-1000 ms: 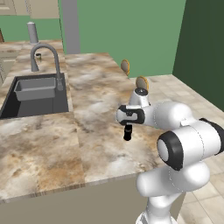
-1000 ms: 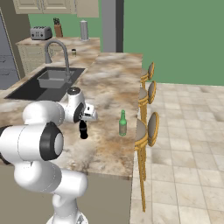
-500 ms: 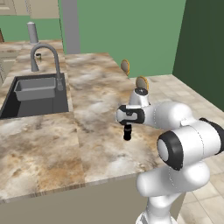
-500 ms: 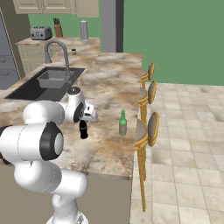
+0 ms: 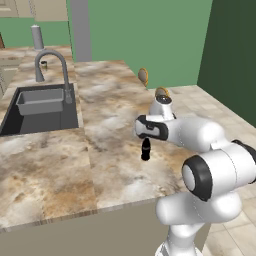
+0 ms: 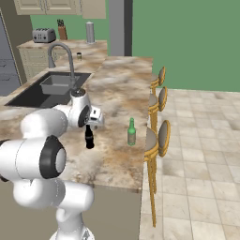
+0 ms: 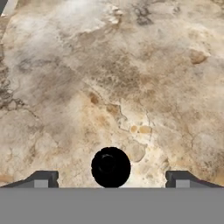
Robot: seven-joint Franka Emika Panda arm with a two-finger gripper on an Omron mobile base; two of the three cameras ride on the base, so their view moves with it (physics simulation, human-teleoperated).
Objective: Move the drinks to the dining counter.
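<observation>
Sink [image 5: 42, 102] is sitting at far left, set into the marbled dining counter [image 5: 107, 107]. Further right, the black cola-style bottle [image 5: 145, 149] is standing upright on the slab, directly beneath the gripper [image 7: 110, 178]. Hand view: fingers [image 7: 43, 178] are standing wide apart either side of the bottle cap, not touching it, which reads as a release, with the bottle resting on its own. Right again, the green glass bottle [image 6: 131, 132] is standing near the stool-side edge, beside the stools [image 6: 154, 140], presumably delivered.
</observation>
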